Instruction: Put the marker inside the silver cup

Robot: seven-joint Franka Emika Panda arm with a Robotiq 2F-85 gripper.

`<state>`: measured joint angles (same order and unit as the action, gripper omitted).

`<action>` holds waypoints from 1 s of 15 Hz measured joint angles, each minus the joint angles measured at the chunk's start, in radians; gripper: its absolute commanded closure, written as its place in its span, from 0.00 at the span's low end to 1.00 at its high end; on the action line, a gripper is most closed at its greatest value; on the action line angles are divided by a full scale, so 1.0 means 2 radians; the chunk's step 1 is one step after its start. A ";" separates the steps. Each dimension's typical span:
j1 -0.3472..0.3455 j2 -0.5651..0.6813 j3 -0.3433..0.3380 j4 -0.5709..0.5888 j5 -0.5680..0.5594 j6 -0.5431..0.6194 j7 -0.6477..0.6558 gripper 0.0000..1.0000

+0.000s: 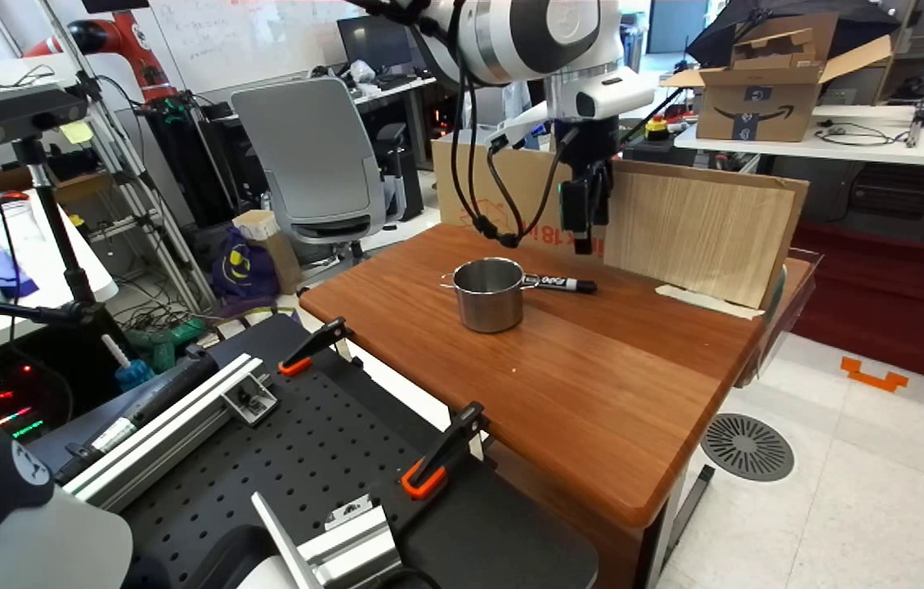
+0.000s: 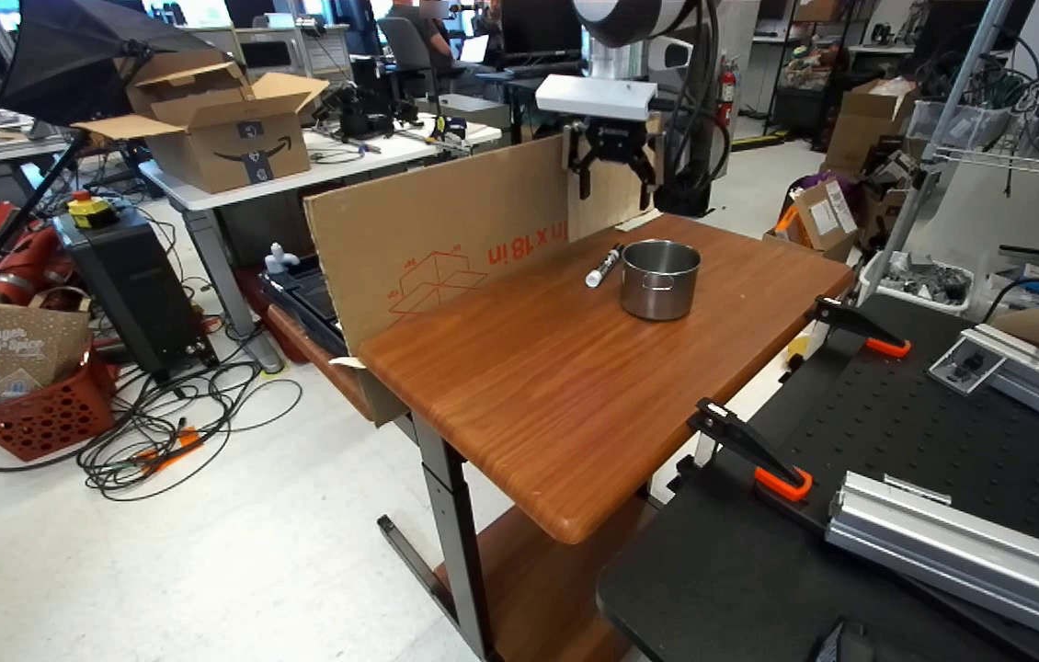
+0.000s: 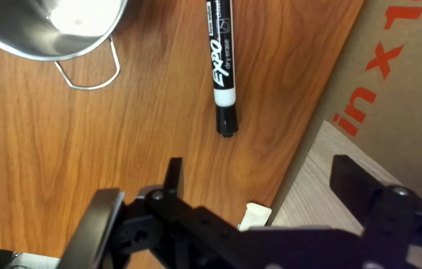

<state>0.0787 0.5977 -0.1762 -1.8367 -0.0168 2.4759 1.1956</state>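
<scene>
The silver cup (image 1: 491, 309) stands upright on the wooden table (image 1: 593, 368). The marker (image 3: 223, 67) lies just outside it — on the cup's side facing the cardboard panel (image 2: 455, 230). Higher than the cup, and clear of it, hangs the gripper (image 2: 615, 194) — its fingers (image 3: 174, 175) spread apart.

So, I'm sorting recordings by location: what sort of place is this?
Most likely a robotics lab: besides the Franka Panda arm, an exterior view shows a red robot arm in the background and a whiteboard with faint writing.
</scene>
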 measured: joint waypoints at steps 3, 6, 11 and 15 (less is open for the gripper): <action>0.011 0.024 -0.006 0.017 -0.012 0.000 0.005 0.00; 0.013 0.040 -0.007 0.027 -0.019 0.000 0.005 0.00; 0.014 0.061 -0.008 0.031 -0.021 0.016 -0.016 0.00; 0.018 0.078 -0.006 0.027 -0.021 0.044 -0.053 0.00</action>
<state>0.1138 0.7527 -0.1887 -1.7827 -0.0585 2.5639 1.0901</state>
